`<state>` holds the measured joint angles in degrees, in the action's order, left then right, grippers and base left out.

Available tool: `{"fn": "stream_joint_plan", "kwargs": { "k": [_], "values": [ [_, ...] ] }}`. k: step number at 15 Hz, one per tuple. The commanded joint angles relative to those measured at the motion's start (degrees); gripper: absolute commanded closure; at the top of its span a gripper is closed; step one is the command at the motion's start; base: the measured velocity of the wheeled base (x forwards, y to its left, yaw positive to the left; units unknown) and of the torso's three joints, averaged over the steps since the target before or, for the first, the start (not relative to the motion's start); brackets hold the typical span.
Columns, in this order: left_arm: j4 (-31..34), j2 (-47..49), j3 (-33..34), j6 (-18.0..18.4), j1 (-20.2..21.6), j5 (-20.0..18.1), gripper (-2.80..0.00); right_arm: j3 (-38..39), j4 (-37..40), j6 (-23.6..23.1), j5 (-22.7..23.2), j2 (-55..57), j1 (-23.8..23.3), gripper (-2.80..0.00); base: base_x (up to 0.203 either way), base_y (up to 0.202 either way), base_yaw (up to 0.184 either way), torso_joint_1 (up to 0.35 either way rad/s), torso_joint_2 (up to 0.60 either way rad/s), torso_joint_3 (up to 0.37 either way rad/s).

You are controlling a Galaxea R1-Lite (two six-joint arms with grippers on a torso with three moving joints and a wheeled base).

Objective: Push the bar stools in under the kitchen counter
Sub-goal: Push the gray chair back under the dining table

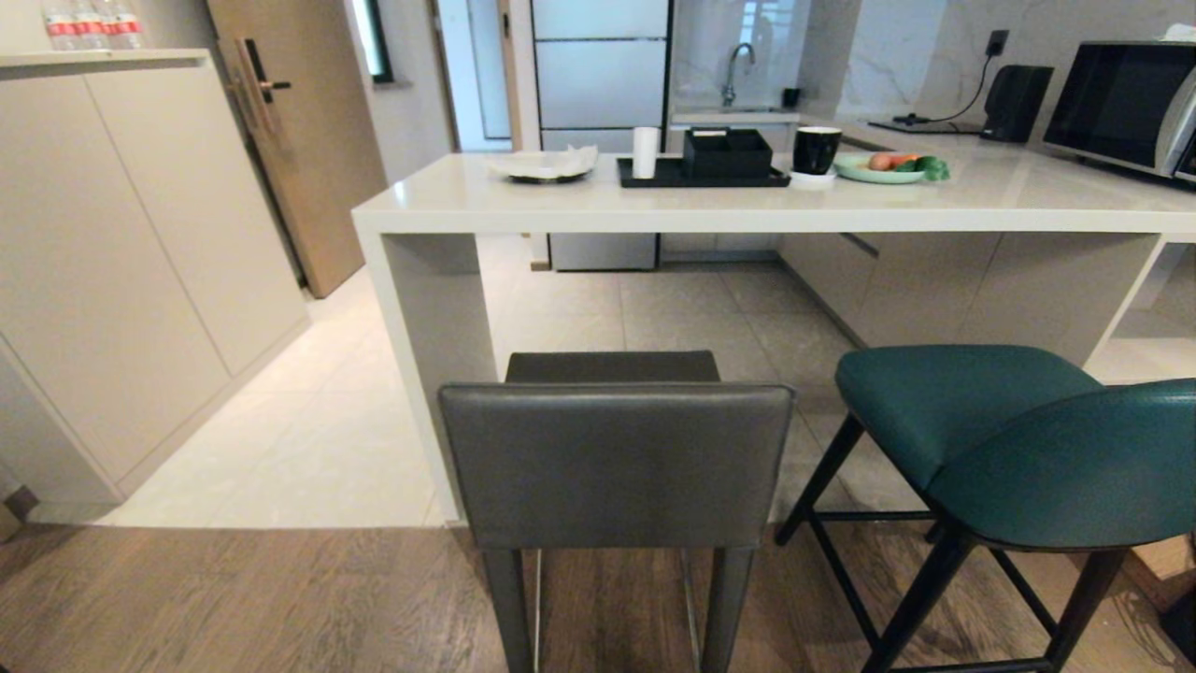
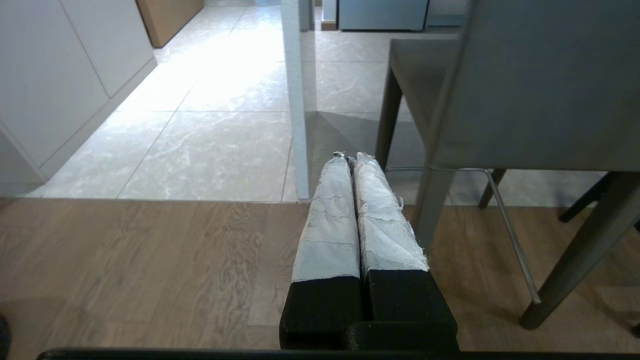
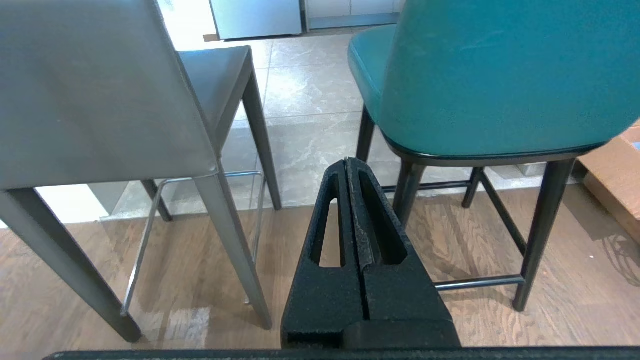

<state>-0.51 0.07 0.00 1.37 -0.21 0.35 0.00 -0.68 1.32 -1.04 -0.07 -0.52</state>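
Two bar stools stand before the kitchen counter (image 1: pixel 654 217), pulled out from under its thick white slab top. The boxy dark-grey stool (image 1: pixel 617 463) is near the counter's left side panel; the teal stool (image 1: pixel 1018 439) is to its right, turned at an angle. Neither arm shows in the head view. My left gripper (image 2: pixel 351 159) is shut and empty, low over the wood floor, left of the grey stool (image 2: pixel 540 85). My right gripper (image 3: pixel 347 162) is shut and empty, pointing at the gap between the grey stool (image 3: pixel 95 90) and the teal stool (image 3: pixel 495 75).
On the counter sit a black tray (image 1: pixel 703 176) with a cup and box, a black mug (image 1: pixel 817 150), a plate of vegetables (image 1: pixel 883 168) and a microwave (image 1: pixel 1121 103). Beige cabinets (image 1: pixel 121 262) line the left wall. A cardboard box (image 3: pixel 617 185) lies right of the teal stool.
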Motion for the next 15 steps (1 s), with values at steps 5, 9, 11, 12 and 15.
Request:
{"fn": "stream_joint_plan", "kwargs": {
  "k": [5, 9, 11, 12, 15],
  "values": [
    [-0.02, 0.10, 0.00, 0.04, 0.03, -0.09, 0.00, 0.00, -0.02, 0.00, -0.01, 0.07, 0.00, 0.00, 0.000, 0.000, 0.000, 0.000, 0.00, 0.000],
    [-0.07, 0.10, 0.00, 0.13, 0.03, -0.09, 0.00, 0.00, -0.02, 0.00, -0.01, 0.07, 0.00, 0.00, 0.177, 0.000, 0.000, 0.002, 0.00, 0.004],
    [-0.08, 0.07, 0.00, 0.05, 0.04, -0.09, 0.00, 0.00, -0.02, 0.00, -0.01, 0.07, 0.00, 0.00, 0.194, 0.000, 0.001, 0.005, 0.00, 0.002],
    [-0.10, 0.10, 0.00, -0.05, 0.03, -0.09, 0.00, 0.00, -0.02, 0.00, -0.01, 0.07, 0.00, 0.00, 0.195, 0.000, -0.001, 0.007, 0.00, 0.004],
    [-0.10, 0.07, 0.00, -0.35, 0.03, 0.00, 0.00, 0.00, -0.02, 0.00, -0.01, 0.07, 0.00, 0.00, 0.196, 0.000, 0.002, 0.006, 0.00, 0.002]
  ]
}}
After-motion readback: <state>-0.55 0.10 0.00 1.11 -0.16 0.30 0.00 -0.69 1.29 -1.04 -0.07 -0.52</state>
